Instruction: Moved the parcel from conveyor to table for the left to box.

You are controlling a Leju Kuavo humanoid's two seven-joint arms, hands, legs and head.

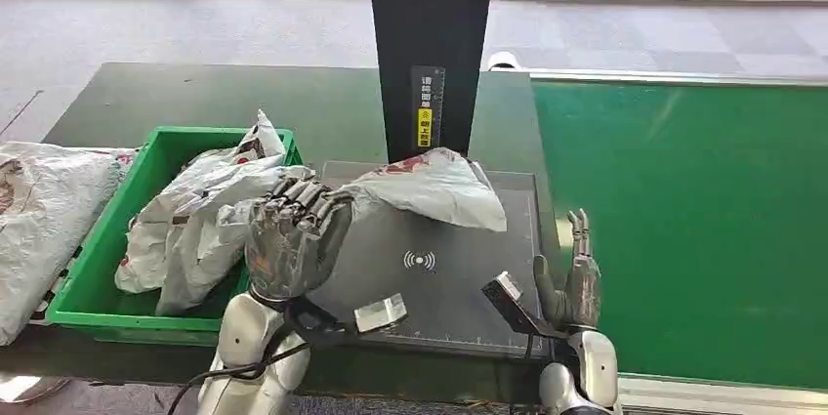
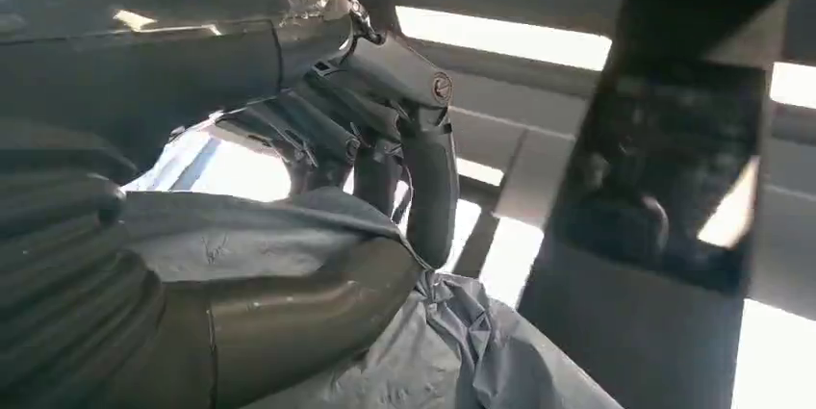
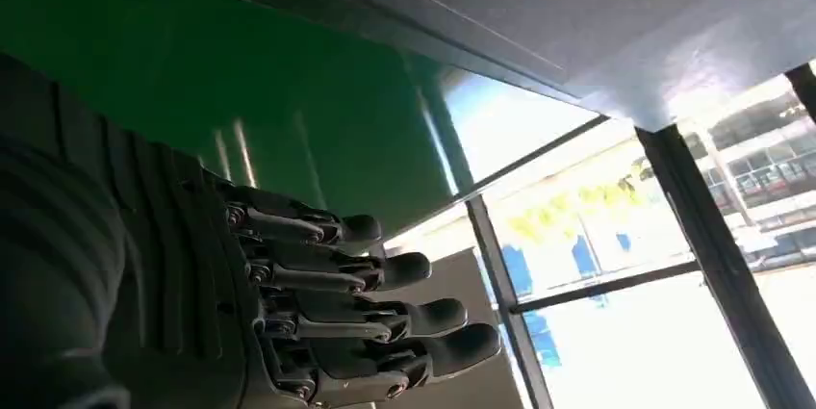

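A grey-white plastic parcel [image 1: 434, 188] with red print lies on the dark scanner pad [image 1: 439, 283] of the table, its left end lifted. My left hand [image 1: 293, 234] grips that end, fingers curled over the bag. In the left wrist view the parcel's film [image 2: 289, 236] is pinched between thumb and fingers [image 2: 428, 168]. My right hand [image 1: 576, 278] stands upright at the pad's right edge, next to the green conveyor belt [image 1: 683, 220], fingers straight and holding nothing; its fingers [image 3: 385, 318] are extended in the right wrist view.
A green crate [image 1: 98, 269] holding several bagged parcels [image 1: 205, 210] stands left of the pad. Another large bag [image 1: 39, 220] lies further left. A black scanner post [image 1: 430, 54] rises behind the pad.
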